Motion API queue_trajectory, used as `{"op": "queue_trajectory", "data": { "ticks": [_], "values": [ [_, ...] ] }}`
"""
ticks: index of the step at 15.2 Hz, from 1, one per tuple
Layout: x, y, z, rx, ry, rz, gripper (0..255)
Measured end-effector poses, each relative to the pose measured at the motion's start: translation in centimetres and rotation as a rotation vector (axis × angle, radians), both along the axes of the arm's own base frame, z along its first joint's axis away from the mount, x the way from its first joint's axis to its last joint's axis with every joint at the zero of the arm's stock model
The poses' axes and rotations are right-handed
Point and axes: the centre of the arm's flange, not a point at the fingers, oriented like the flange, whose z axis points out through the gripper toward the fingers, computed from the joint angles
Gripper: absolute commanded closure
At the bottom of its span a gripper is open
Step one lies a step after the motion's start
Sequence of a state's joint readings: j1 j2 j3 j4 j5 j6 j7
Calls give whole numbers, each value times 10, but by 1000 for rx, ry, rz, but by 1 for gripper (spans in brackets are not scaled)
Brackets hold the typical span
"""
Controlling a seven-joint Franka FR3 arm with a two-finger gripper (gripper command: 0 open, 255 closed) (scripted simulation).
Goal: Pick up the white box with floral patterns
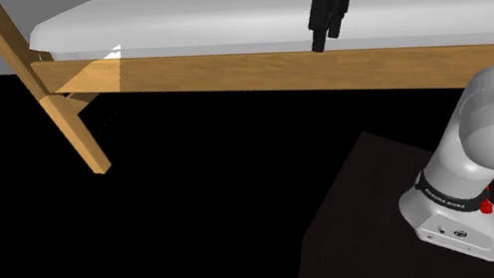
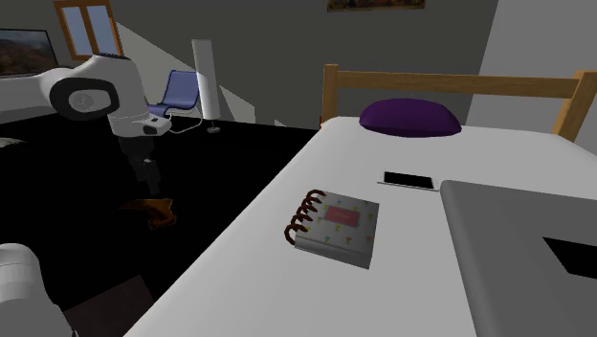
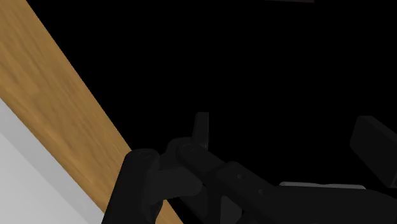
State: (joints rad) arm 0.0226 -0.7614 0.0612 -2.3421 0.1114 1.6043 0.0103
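**While the box waits, no grasp yet**

Since the pale patterned box [image 2: 337, 230], spiral-edged like a notebook, lies untouched on the bed [image 2: 258, 278] near a phone [image 2: 409, 180], the pickup seems barely begun. The gripper [image 1: 324, 29] hangs by the bed's wooden rail [image 1: 225, 71], fingers apart and empty. A black area [image 1: 197, 221] lies below the rail.

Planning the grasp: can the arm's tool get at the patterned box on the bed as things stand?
Probably yes. The patterned box lies flat on the mattress with nothing on it and the phone apart from it; the tool hangs open by the bed's wooden rail.
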Motion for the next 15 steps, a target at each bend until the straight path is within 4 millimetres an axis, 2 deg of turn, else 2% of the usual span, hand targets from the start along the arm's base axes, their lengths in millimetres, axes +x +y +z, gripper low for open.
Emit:
{"op": "queue_trajectory", "data": {
  "ticks": [2, 3, 15],
  "values": [
    [3, -4, -1, -6, 1, -4, 0],
    [6, -12, -1, -15, 3, -9, 0],
    [60, -138, 2, -164, 33, -95, 0]
  ]
}}
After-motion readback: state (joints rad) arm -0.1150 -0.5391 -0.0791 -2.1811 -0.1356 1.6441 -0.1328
